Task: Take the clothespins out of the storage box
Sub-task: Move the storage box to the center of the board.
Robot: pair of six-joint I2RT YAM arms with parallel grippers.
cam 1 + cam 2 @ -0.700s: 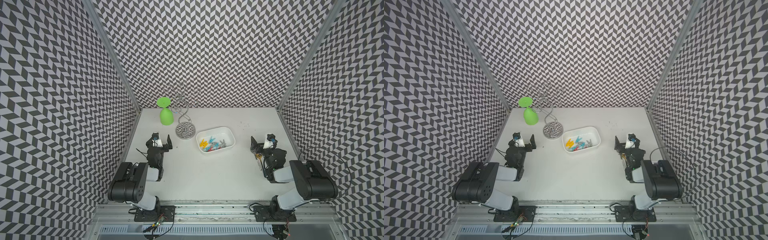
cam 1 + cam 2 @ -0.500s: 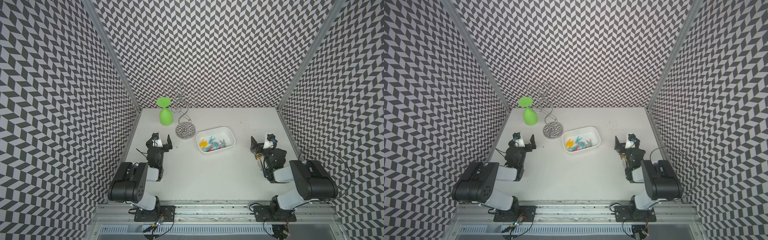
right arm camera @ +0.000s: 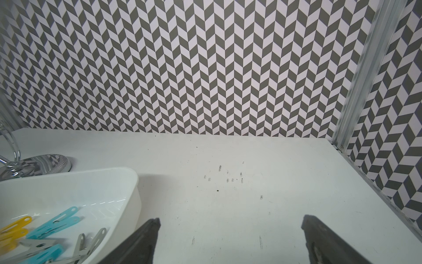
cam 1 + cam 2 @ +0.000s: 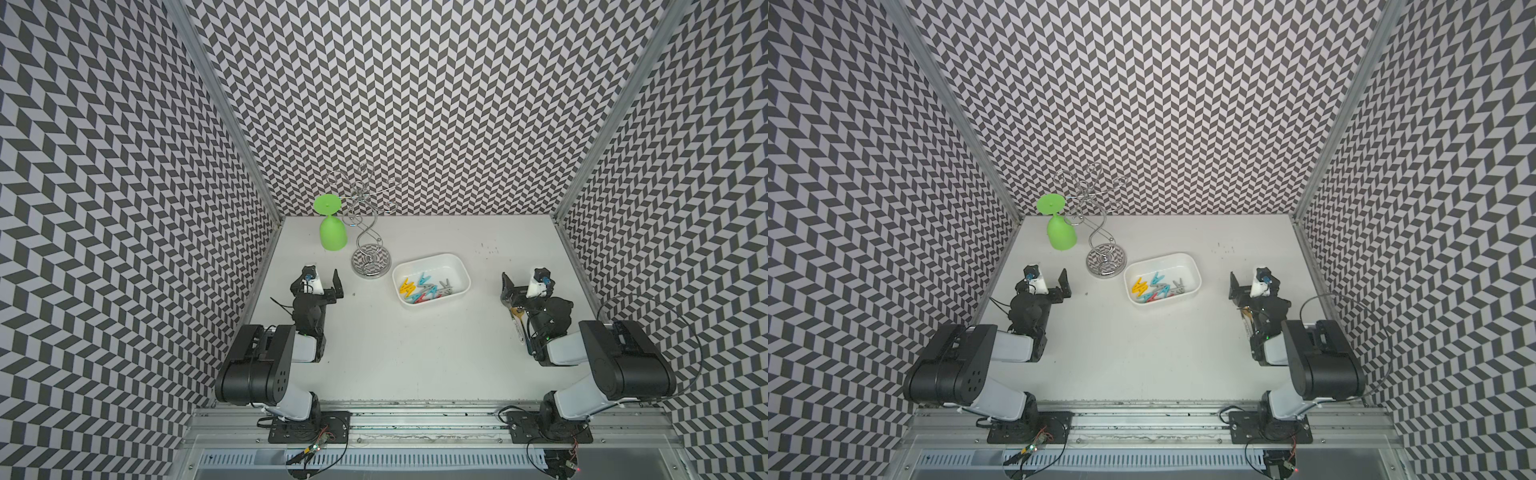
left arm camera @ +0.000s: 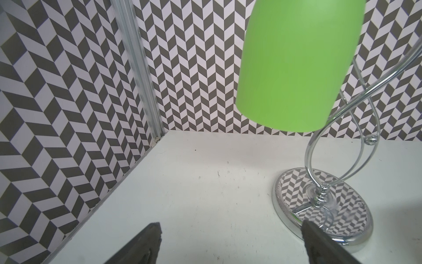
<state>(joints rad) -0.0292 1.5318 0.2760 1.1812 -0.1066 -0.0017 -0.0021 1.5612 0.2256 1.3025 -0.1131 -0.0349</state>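
Tabletop (image 4: 415,340): white storage box (image 4: 451,270) holds multicoloured clothespins (image 4: 422,289); left hand (image 5: 231,224), right hand (image 3: 231,219) gape empty.

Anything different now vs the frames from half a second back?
No visible change. The left tool and right tool are parked where they were, open and empty, on either side of the storage box. The clothespins lie inside it as before.
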